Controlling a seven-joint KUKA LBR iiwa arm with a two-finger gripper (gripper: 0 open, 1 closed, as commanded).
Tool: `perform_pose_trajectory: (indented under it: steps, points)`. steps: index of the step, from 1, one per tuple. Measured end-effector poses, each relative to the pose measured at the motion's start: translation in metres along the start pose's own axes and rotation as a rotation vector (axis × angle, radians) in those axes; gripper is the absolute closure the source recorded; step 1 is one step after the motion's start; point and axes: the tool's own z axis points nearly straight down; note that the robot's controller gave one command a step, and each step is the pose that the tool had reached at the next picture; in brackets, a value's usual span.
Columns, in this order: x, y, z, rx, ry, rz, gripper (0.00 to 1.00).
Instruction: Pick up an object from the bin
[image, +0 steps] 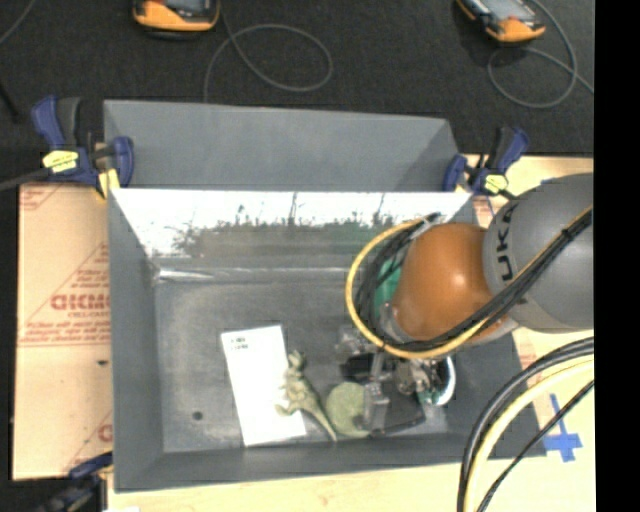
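Note:
My gripper (376, 400) hangs low over the front right part of the bin floor, under the orange wrist cover. Just left of its metal fingers, and touching or nearly touching them, lies a round pale green thing (345, 408). A small tan toy dinosaur (301, 396) lies further left, partly on a white card (260, 383) that rests flat on the floor. A black flat thing (405, 414) lies under the gripper toward the bin's front wall. The wrist hides whether the fingers close on anything.
A teal and white thing (440, 385) peeks out to the right of the gripper. The arm and its looping cables cover the bin's right side. Bare grey floor lies left of the white card and behind it.

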Motion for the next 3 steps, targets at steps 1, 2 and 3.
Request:
perform_pose_trajectory:
  steps: [1,2,3]
  points:
    - [-0.007,-0.001,0.031,-0.002,0.011,-0.023,0.0]
    - [-0.006,0.011,0.028,0.002,0.01,0.249,1.0]
    - [-0.006,0.011,0.028,0.002,0.01,0.249,1.0]
